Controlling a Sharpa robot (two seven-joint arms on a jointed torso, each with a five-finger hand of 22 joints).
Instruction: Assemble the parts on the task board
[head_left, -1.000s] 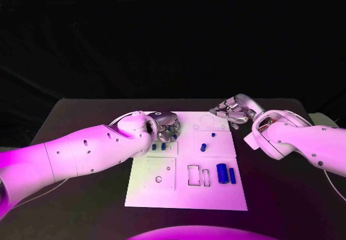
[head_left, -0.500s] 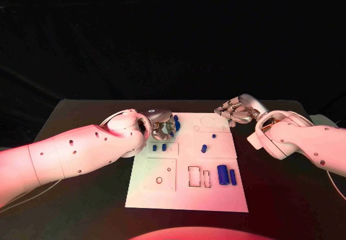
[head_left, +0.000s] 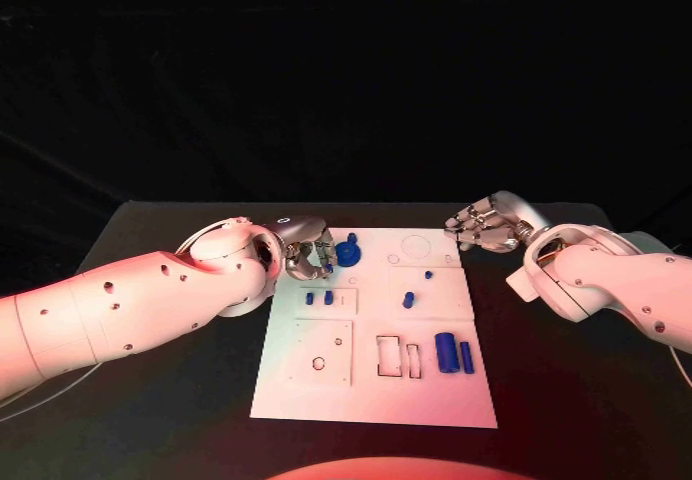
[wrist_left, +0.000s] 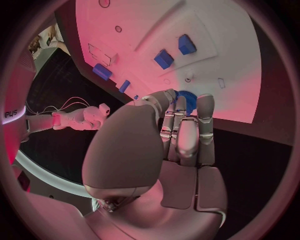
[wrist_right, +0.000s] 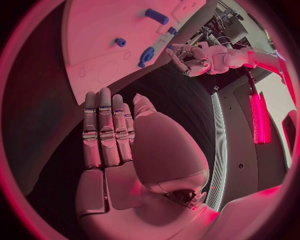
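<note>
Table: black, dark backdrop behind, nothing else readable.
Board: white plate mid-table, long side running away from robot.
Parts: two small blue pcs in a frame on board's left, two more near centre, two bars upright-ish at right side.
L hand: at board's far-left corner, fingers beside a blue ring pc, holding nothing; wrist view shows ring at the fingertips.
R hand: off board's far-right corner, over table; fingers straight and together, holding nothing.
Vs 1 s ago: L hand pulled back toward board's left edge, ring pc now visible; R hand lowered, opened a little.
</note>
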